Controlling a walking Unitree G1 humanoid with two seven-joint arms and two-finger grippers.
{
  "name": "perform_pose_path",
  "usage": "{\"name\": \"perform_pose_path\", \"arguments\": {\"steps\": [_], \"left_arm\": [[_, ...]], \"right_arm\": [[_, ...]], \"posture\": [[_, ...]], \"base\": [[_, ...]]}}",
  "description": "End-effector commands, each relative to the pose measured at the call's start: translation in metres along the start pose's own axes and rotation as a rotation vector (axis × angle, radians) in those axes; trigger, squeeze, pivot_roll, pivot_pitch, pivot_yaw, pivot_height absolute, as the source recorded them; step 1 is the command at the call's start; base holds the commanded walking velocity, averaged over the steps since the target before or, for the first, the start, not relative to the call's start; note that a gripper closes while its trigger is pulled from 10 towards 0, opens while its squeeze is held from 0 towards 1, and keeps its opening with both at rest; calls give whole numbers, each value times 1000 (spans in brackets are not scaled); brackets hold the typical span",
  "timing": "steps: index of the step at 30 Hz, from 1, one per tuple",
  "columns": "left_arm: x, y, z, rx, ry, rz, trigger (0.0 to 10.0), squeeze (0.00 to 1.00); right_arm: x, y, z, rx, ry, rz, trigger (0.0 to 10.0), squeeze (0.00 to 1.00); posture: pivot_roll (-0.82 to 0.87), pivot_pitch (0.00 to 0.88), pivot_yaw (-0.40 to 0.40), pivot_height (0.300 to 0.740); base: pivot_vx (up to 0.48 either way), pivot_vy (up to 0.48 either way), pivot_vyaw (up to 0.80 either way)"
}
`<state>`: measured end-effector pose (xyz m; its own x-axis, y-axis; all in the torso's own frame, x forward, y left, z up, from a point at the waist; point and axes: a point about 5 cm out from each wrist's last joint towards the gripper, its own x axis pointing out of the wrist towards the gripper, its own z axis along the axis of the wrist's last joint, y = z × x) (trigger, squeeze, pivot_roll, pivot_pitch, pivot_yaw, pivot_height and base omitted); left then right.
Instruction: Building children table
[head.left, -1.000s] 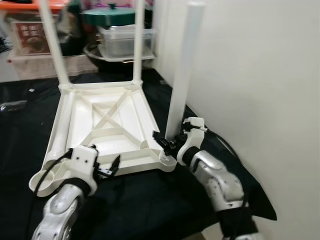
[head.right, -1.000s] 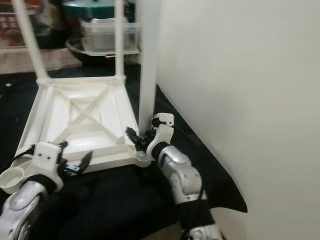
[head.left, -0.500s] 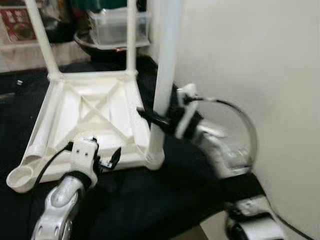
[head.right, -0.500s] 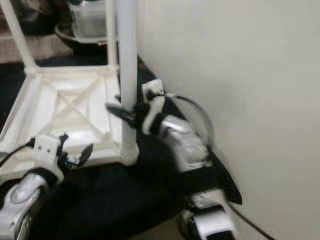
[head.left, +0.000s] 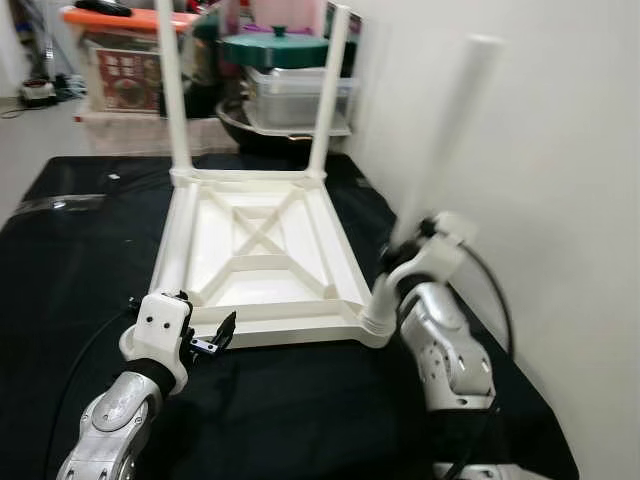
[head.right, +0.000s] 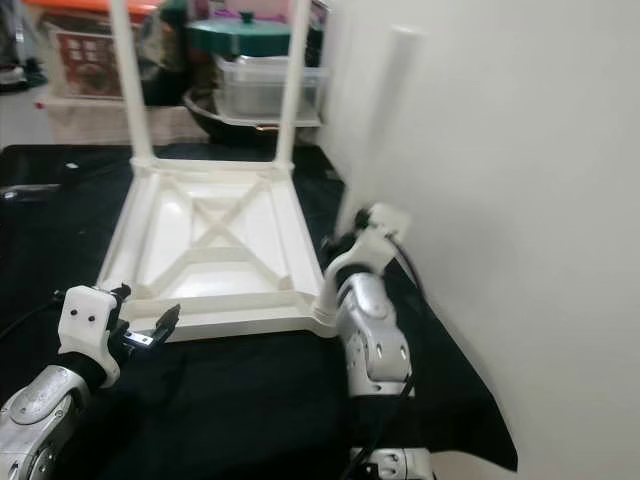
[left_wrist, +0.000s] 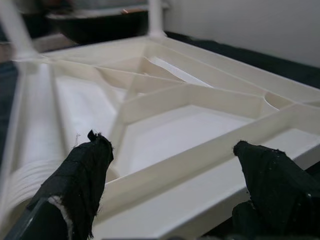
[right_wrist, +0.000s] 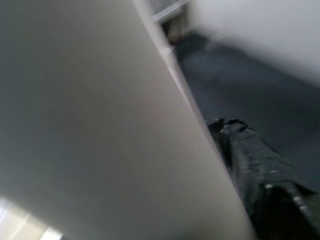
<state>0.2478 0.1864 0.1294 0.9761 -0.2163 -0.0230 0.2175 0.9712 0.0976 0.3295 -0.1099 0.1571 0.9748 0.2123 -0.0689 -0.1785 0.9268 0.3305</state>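
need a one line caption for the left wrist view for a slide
Left gripper, fingers open, straddling the near edge rail of the upturned white table.

both eye views look down from the head over the upturned table (head.left: 260, 255), wrist views sit close against it.

Left pincer (head.left: 213, 340) gapes wide; right arm (head.left: 445, 335) raised, blurred.

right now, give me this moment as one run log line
table top: upside down on black cloth | right gripper: at near-right leg, leg blurred | left gripper: open at near edge
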Motion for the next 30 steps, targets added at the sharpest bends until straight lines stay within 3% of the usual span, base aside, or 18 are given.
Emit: {"name": "perform_pose_path", "arguments": {"steps": [1, 2, 3, 4, 5, 6, 7, 8, 10, 11, 13, 17, 18, 19, 21, 27, 28, 30], "left_arm": [[2, -3, -1, -3, 12, -23, 10000, 0], [2, -3, -1, -3, 12, -23, 10000, 0], [3, -4, -1, -4, 11, -26, 10000, 0], [3, -4, -1, -6, 9, -26, 10000, 0], [3, -4, -1, -6, 9, -26, 10000, 0], [3, -5, -1, -7, 6, -24, 10000, 0], [3, -5, -1, -7, 6, -24, 10000, 0], [3, -5, 0, -8, 3, -21, 10000, 0], [3, -5, 0, -8, 1, -20, 10000, 0], [2, -5, 0, -8, 0, -15, 10000, 0], [1, -4, 1, -8, -1, -11, 10000, 0], [-2, -3, 1, -7, -1, -4, 10000, 0], [-2, -3, 1, -7, -1, -4, 10000, 0], [-2, -3, 1, -7, 1, -6, 10000, 0], [-2, -3, 1, -8, 2, -9, 10000, 0], [-1, -4, 1, -9, 3, -14, 10000, 0], [0, -5, 1, -10, 4, -18, 10000, 0], [0, -5, 1, -10, 4, -18, 10000, 0]], "right_arm": [[4, 20, 10, 30, -18, 194, 10000, 1000], [4, 20, 10, 30, -18, 194, 10000, 1000], [1, 38, 28, 48, -34, 476, 10000, 0], [-6, 46, 42, 17, -22, 786, 10000, 0], [-6, 46, 42, 17, -22, 786, 10000, 0], [-14, 47, 45, -9, 36, 1015, 9843, 0], [-14, 47, 45, -9, 36, 1015, 9843, 0], [-21, 44, 40, -38, 94, 1140, 1922, 0], [-24, 42, 36, -56, 130, 1198, 1922, 0], [-25, 42, 30, -55, 145, 1209, 0, 0], [-23, 46, 26, -23, 126, 1176, 0, 0], [29, 16, -10, -126, 134, 228, 0, 0], [29, 16, -10, -126, 134, 228, 0, 0], [26, -21, -22, -139, 188, -140, 0, 0], [6, -55, -33, -170, 213, -392, 0, 0], [-11, -56, -45, -147, 254, -377, 0, 0], [-11, -31, -42, -118, 208, -201, 10000, 0], [-11, -31, -42, -118, 208, -201, 10000, 0]], "posture": [[85, 0, -57, 740], [85, 0, -57, 740], [85, 0, -57, 740], [93, 0, -72, 740], [93, 0, -72, 740], [95, 0, -74, 740], [95, 0, -74, 740], [100, 0, -81, 740], [114, 0, -92, 740], [122, 0, -99, 740], [125, 0, -99, 740], [125, 0, -95, 740], [125, 0, -95, 740], [114, 0, -86, 740], [113, 0, -82, 740], [97, 0, -69, 740], [90, 0, -64, 740], [90, 0, -64, 740]], "base": [[0, 0, 0], [0, 0, 0], [0, 0, 0], [0, 0, 0], [0, 0, 0], [0, 0, 0], [0, 0, 0], [0, 0, 0], [0, 0, 0], [0, 0, 0], [0, 0, 0], [0, 0, 0], [0, 0, 0], [0, 0, 0], [0, 0, 0], [0, 0, 0], [0, 0, 0], [0, 0, 0]]}}
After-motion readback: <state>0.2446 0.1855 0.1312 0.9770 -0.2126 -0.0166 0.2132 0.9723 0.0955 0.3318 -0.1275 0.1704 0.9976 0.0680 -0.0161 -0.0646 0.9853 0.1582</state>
